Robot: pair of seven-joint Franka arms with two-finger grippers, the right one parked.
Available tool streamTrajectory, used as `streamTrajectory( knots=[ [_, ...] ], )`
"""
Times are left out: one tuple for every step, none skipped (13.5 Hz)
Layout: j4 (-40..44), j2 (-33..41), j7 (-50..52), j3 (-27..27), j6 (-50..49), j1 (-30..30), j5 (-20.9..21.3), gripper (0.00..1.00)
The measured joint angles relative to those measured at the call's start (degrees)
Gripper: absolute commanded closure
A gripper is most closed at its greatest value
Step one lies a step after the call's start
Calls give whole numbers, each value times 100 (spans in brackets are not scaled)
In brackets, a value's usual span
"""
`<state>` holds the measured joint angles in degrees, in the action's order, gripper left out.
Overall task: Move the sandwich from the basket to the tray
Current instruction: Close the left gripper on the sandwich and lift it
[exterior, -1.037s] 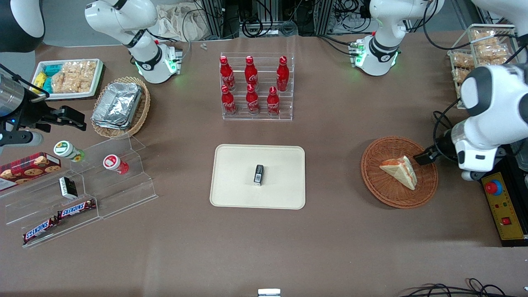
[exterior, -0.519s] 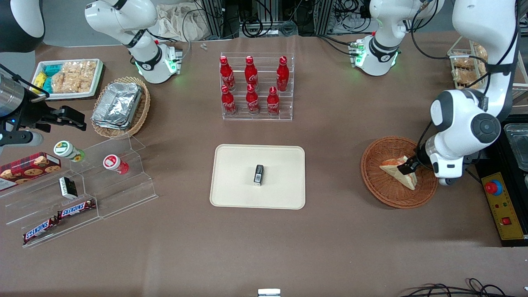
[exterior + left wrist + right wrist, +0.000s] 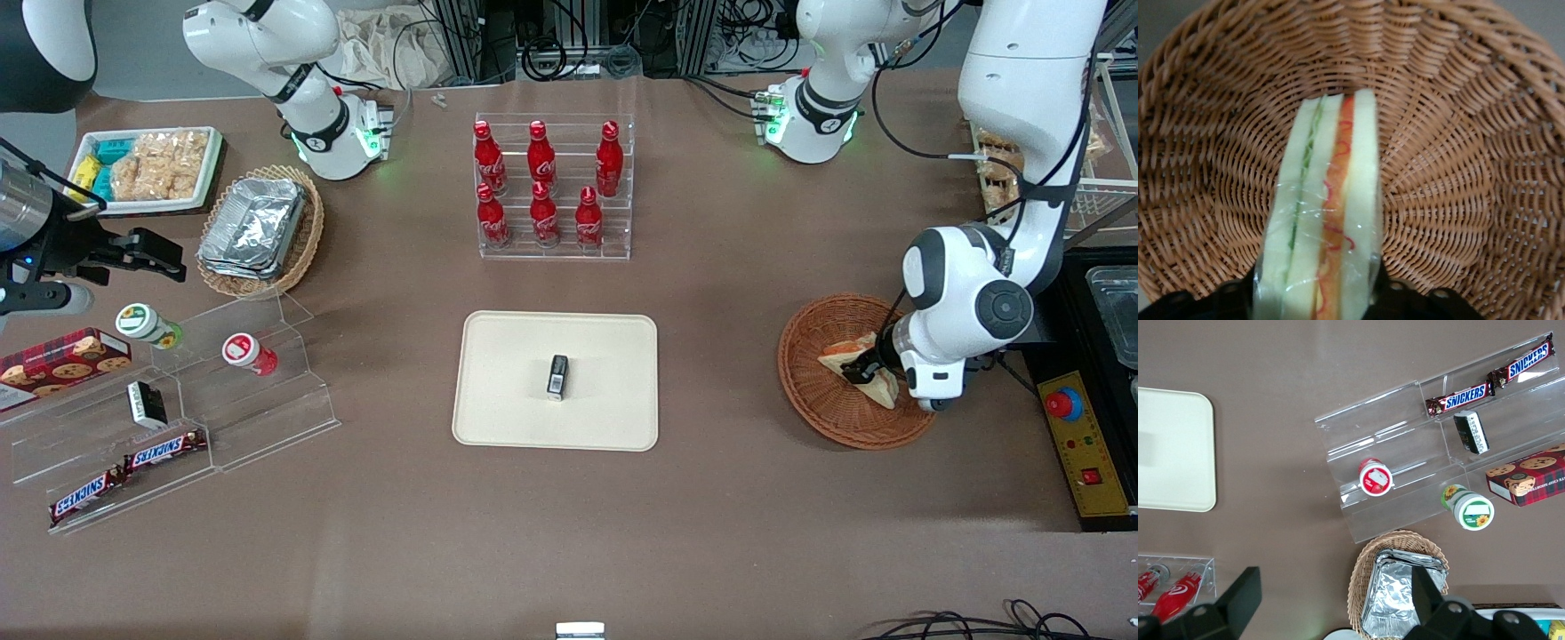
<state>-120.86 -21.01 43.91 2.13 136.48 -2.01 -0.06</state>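
Front view: gripper [image 3: 864, 371] now lower, jaws astride the sandwich [image 3: 843, 361] in the basket [image 3: 813, 391], apparently pinching it.

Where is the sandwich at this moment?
The sandwich lies in the basket, toward the working arm's end of the table. The tool is down at it, its fingers on either side of the wedge.

tool [image 3: 861, 371] fingers mostly off-frame | sandwich [image 3: 1319, 213] end cut off
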Motion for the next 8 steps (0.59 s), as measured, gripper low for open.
streamTrajectory(
  knots=[
    [53,55,0,-2,-84,0,10,100],
    [213,155,-4,-3,-436,0,16,100],
    [473,297,-13,2,-998,5,24,100],
    [822,459,-20,16,-1692,24,30,100],
    [1205,603,-34,60,-2374,59,33,100],
    [1573,715,-41,153,-2955,118,35,100],
    [1884,780,-44,312,-3361,174,35,100],
    [2136,805,-62,567,-3629,213,33,100]
  ],
)
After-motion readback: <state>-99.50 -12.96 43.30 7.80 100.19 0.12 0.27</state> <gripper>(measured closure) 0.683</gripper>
